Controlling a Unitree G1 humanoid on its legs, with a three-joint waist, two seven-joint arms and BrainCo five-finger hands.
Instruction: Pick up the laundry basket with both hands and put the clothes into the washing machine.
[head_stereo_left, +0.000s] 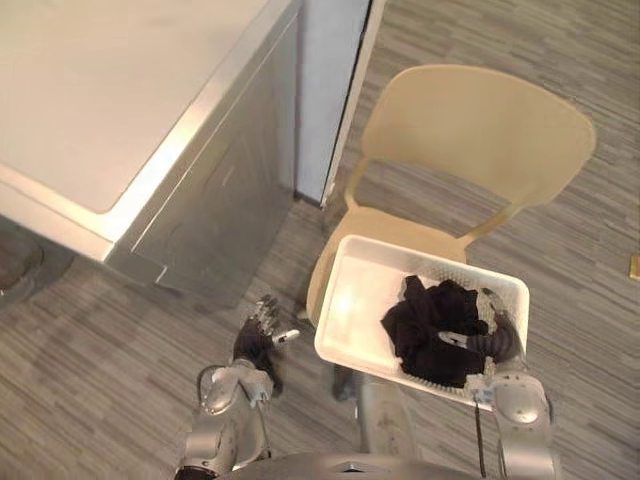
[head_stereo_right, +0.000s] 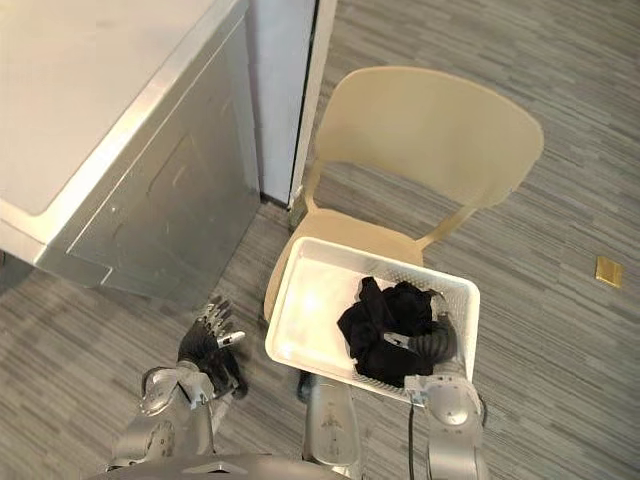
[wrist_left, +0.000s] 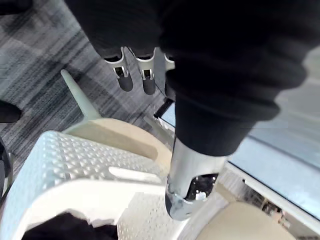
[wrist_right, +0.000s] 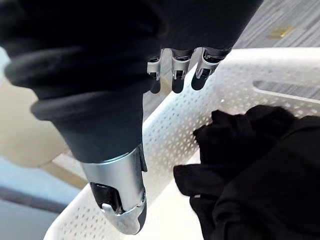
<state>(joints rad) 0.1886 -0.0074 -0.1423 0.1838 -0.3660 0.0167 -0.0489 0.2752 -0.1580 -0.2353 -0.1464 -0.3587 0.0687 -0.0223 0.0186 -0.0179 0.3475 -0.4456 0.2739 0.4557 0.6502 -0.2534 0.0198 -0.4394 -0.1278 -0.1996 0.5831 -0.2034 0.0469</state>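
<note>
One washing machine (head_stereo_left: 120, 100), pale-topped with grey metal sides, stands at the left on the grey plank floor (head_stereo_left: 90, 350). Just in front of its corner the left hand (head_stereo_left: 258, 338) hovers over the floor, its fingers (wrist_left: 135, 75) straight and spread, holding nothing. To the right, one beige chair (head_stereo_left: 470, 130) carries one white perforated laundry basket (head_stereo_left: 350, 300) on its seat. One heap of black clothes (head_stereo_left: 435, 325) lies in the right half of the basket. The right hand (head_stereo_left: 497, 338) is at the basket's right rim beside the clothes, its fingers (wrist_right: 176, 75) extended over the inside of the basket, gripping nothing. One small yellow tag (head_stereo_right: 608, 270) lies on the floor far right.
</note>
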